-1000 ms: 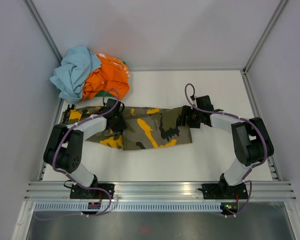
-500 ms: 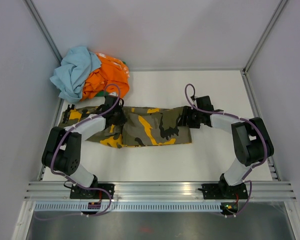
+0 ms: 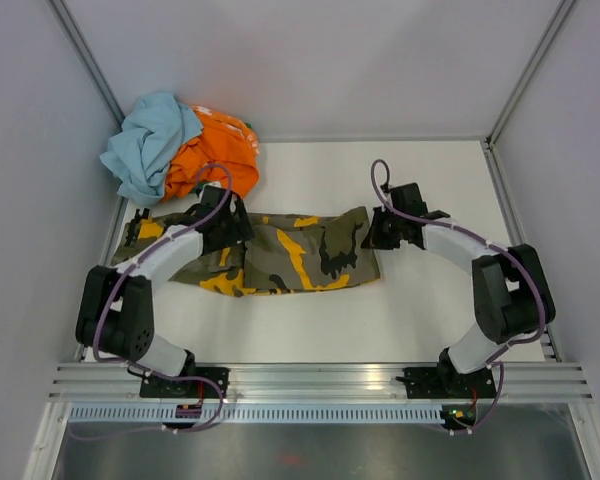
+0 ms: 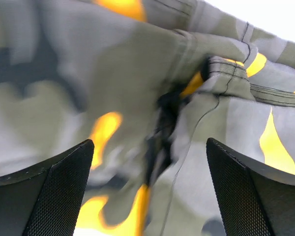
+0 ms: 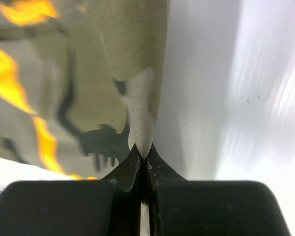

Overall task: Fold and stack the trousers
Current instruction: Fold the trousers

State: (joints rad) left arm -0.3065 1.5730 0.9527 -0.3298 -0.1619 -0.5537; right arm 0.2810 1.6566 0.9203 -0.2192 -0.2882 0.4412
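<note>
The white table (image 3: pixel 430 300) is carrying two lots of cloth. The trousers (image 3: pixel 290 255) are lying flat across its middle as a long band, running from close to the left wall to a little right of centre, with the camouflage side facing up. In the far left corner a heap of clothes is sitting against the walls: a light blue garment (image 3: pixel 150 140) is bunching on the left and an orange garment (image 3: pixel 215 155) is slumping beside it on the right. The heap is lying near the far edge of the trousers' left end.
</note>
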